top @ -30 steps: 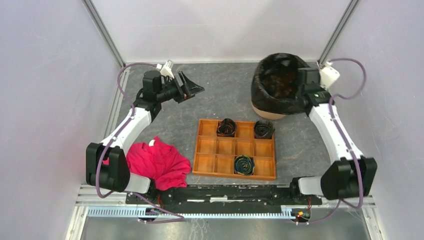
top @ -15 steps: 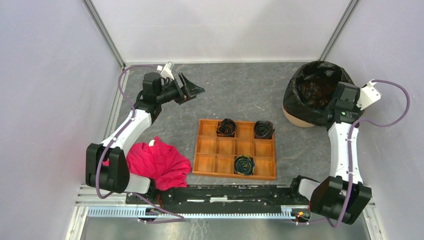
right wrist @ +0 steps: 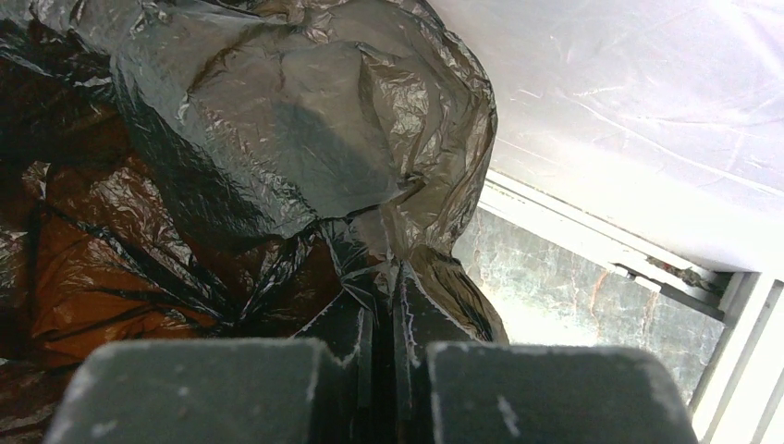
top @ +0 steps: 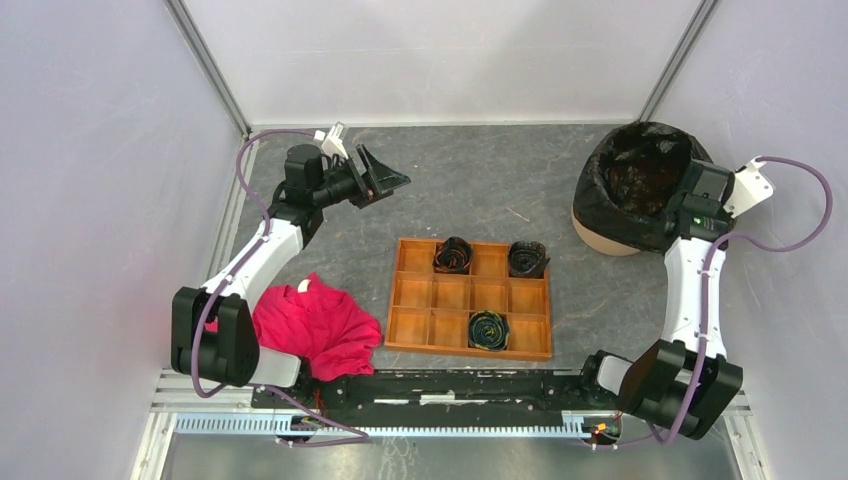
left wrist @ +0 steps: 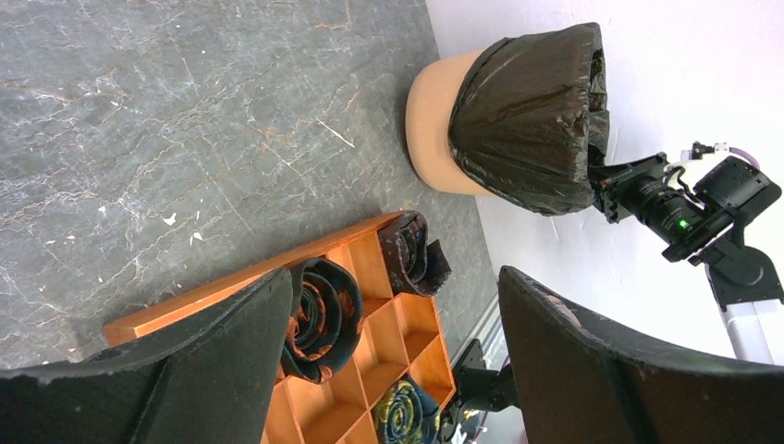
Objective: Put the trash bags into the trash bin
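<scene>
Your right gripper (right wrist: 381, 314) is clamped tight on a fold of the trash bag (top: 640, 180), right at the near rim of the trash bin (top: 598, 240) that the bag lines, in the far right corner of the table (top: 480, 190). Your left gripper (top: 388, 180) hangs spread wide, well apart, a little left of the middle

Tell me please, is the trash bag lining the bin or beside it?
Lining it: the black trash bag fills the terracotta bin and drapes over its rim.
</scene>
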### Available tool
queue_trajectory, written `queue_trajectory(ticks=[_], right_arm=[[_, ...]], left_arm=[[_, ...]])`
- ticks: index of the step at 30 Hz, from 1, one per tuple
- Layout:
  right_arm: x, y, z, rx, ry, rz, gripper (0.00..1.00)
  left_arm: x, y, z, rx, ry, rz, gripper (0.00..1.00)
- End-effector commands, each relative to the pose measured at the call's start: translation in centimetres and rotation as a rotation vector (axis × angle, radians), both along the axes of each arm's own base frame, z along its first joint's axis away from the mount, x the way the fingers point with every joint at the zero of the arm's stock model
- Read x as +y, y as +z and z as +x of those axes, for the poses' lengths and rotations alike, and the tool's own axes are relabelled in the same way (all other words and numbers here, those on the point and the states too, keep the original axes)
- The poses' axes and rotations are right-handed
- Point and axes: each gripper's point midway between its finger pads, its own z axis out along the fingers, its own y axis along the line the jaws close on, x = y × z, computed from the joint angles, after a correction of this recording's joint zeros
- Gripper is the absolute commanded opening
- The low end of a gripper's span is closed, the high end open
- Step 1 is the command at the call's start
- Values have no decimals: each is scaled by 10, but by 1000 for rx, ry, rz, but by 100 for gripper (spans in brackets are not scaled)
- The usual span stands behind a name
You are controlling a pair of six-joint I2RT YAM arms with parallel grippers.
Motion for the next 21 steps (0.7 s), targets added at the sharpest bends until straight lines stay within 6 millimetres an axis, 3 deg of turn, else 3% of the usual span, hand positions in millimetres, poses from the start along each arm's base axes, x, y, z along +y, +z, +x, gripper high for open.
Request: queue_trajectory(ticks=[1,7,10,14,17,19,21], right_arm=[[2,16,-3,-38,21,-23,0],[0,28,-13,-31,0,-48,0],[1,23,-21,-19,-14,-55,2],[1,17,-22,-4,4,-69,22],[5,20,-11,-4,86,-79,35],[9,29,-2,9,180,-116,47],[10,43,2,4,221,-148,61]], left_arm=[[-3,19,-4,-44,-26,-42,88],[-2,20,-3,-57,-23,-24,88],[-1,16,-1,-42,-18,-21,87],[1,25,-3,-73,-9,-20,86],[9,28,2,-100,35,46,86],[20,29,7,-106,87,121,85],[28,42,8,-145,116,171,85]])
